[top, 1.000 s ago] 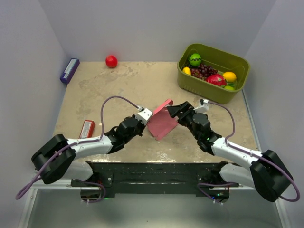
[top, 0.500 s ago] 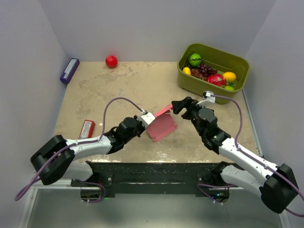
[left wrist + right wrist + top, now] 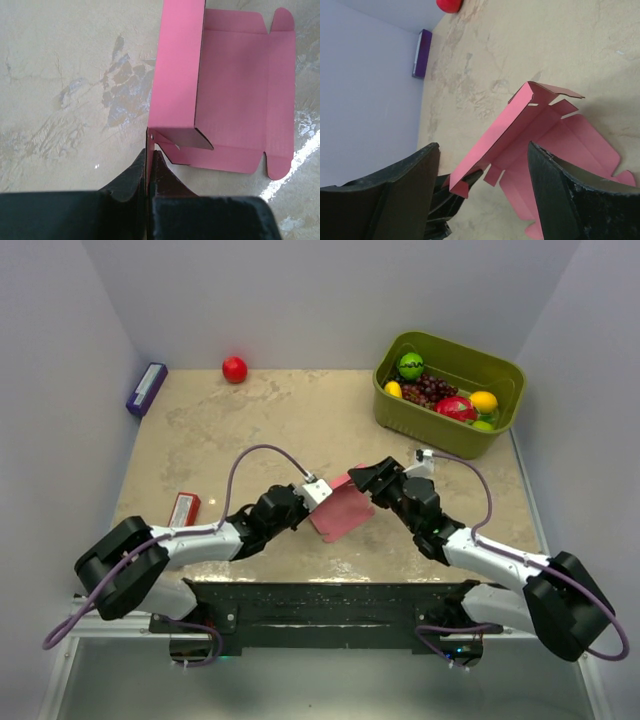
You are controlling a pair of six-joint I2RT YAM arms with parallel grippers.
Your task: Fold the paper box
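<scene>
The pink paper box (image 3: 341, 512) lies partly unfolded on the table between both arms, one long side wall standing up. My left gripper (image 3: 313, 492) is shut on the near corner of that upright wall (image 3: 177, 75), the thin card pinched between its fingertips (image 3: 150, 155). My right gripper (image 3: 362, 478) hovers at the box's far right edge, open. In the right wrist view its fingers straddle the raised wall (image 3: 505, 130) without touching it; the gripper (image 3: 483, 145) holds nothing. The flat base with notched tabs (image 3: 240, 90) rests on the table.
A green basket (image 3: 400, 410) of fruit stands at the back right. A red ball (image 3: 234, 369) and a purple box (image 3: 146, 388) sit along the back left. A red flat packet (image 3: 183, 510) lies at the left, near my left arm.
The right gripper drew back from the box, then returned to its far edge with jaws slightly narrower. The box has sunk flatter onto the table. The left gripper stayed shut on it.
</scene>
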